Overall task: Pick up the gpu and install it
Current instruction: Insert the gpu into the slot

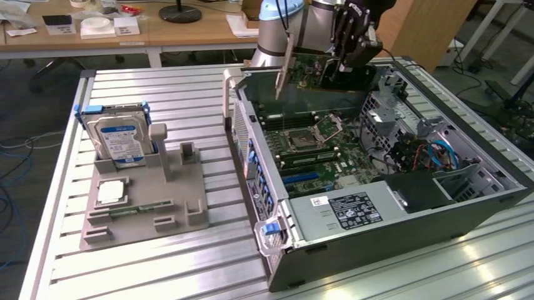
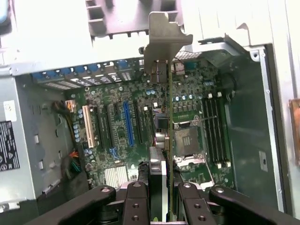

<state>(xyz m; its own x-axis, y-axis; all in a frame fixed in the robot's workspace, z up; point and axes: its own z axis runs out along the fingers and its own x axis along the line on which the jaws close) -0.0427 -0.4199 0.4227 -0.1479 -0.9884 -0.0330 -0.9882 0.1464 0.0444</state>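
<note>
The gpu [image 1: 316, 74] is held on edge, clamped between the fingers of the gripper [image 1: 341, 61], over the motherboard [image 1: 313, 147] at the far end of the open case [image 1: 401, 250]. Its bracket [image 1: 286, 62] is turned toward the exterior view's left. A hard drive [image 1: 121, 140] is stood at the left.

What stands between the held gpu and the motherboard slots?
Nothing visible does. The gripper holds the gpu above the open case, and the way down to the slots looks unobstructed.
</note>
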